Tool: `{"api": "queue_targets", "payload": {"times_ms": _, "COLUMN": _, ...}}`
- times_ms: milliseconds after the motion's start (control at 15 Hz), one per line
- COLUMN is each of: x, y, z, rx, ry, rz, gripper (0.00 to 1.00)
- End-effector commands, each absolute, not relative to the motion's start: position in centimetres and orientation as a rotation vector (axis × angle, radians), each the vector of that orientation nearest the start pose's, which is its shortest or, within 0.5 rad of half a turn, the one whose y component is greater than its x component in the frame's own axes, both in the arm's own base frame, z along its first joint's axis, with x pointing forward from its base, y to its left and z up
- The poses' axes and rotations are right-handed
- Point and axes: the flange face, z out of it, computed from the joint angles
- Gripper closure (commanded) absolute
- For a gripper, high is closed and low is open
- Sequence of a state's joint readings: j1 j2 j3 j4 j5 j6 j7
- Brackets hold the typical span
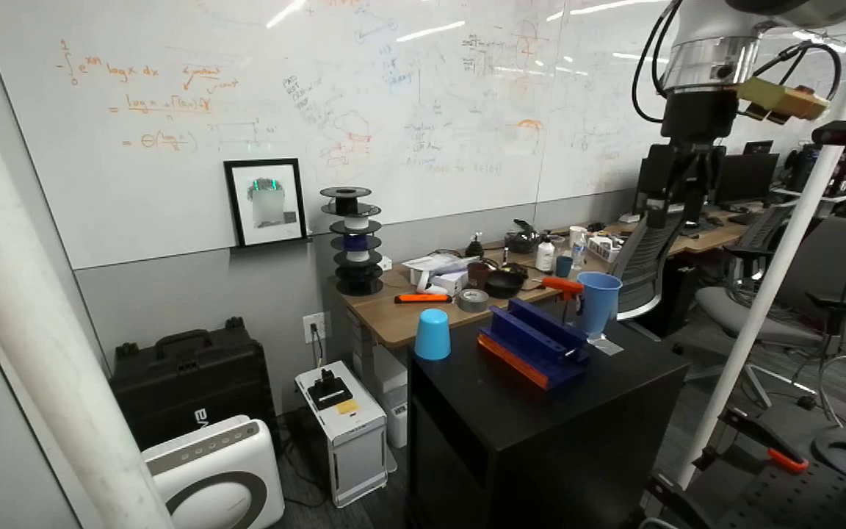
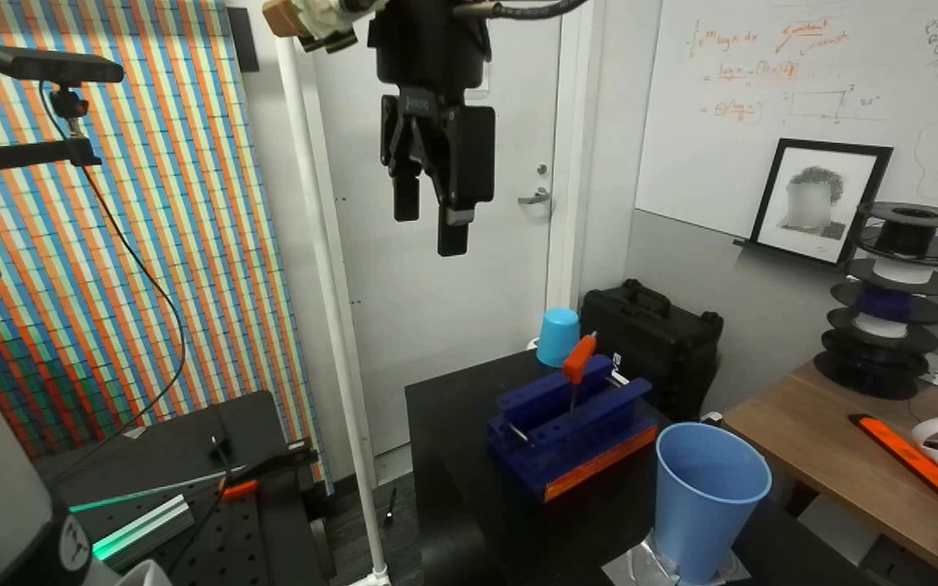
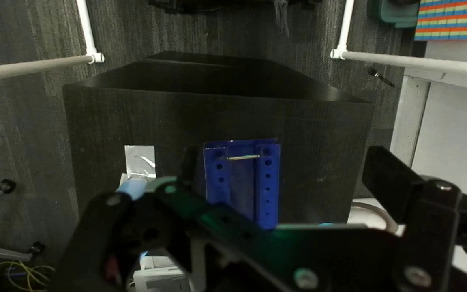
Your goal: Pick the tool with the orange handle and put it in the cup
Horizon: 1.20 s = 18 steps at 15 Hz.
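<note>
Lining up over the tool with the orange handle (image 2: 580, 360): your step in hand, by judgement; lift and transfer not yet done.

Your fingers (image 2: 453, 238): spread well apart, nothing between them, high above the bench (image 2: 461, 407).

Tool, location: standing in the blue rack (image 2: 579, 431), thin shaft downward, which of the two rails hard to tell; handle lying aslant on top, above the rails. Not made out in the wrist view.

Light blue cup (image 2: 701, 521), one: upright, mouth up; in an exterior view, near and right of the rack. Likely your destination.

Brighter blue cup (image 2: 558, 342), one: upside down, far side of the rack there; leave it.

Handling, advised: rotate so your fingers straddle the handle across its length; descend vertically, stopping short of the rails; close squarely on the handle's middle; draw straight up until the shaft is free, lest the rack tip or drag; only then move sideways.
</note>
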<state>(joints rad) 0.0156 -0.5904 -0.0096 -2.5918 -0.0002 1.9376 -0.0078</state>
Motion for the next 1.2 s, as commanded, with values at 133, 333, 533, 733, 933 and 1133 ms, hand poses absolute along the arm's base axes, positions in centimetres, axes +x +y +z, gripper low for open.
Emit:
{"api": "queue_targets", "payload": {"times_ms": 133, "x": 42.0, "y": -0.1, "z": 41.4, "rx": -3.214, "ry": -0.175, "rz": 0.021, "gripper": 0.0}}
{"api": "queue_targets", "payload": {"times_ms": 333, "x": 45.3, "y": -0.4, "z": 38.1, "rx": -3.2, "ry": -0.299, "rz": 0.088, "gripper": 0.0}}
{"api": "queue_targets", "payload": {"times_ms": 533, "x": 48.0, "y": -1.1, "z": 34.8, "rx": -3.188, "ry": -0.393, "rz": 0.174, "gripper": 0.0}}
{"api": "queue_targets", "payload": {"times_ms": 733, "x": 50.2, "y": -2.1, "z": 31.5, "rx": -3.2, "ry": -0.466, "rz": 0.24, "gripper": 0.0}}
{"api": "queue_targets", "payload": {"times_ms": 933, "x": 51.9, "y": -2.4, "z": 28.9, "rx": -3.216, "ry": -0.515, "rz": 0.228, "gripper": 0.26}}
{"api": "queue_targets", "payload": {"times_ms": 1133, "x": 52.7, "y": -2.0, "z": 27.3, "rx": -3.201, "ry": -0.559, "rz": 0.188, "gripper": 0.49}}
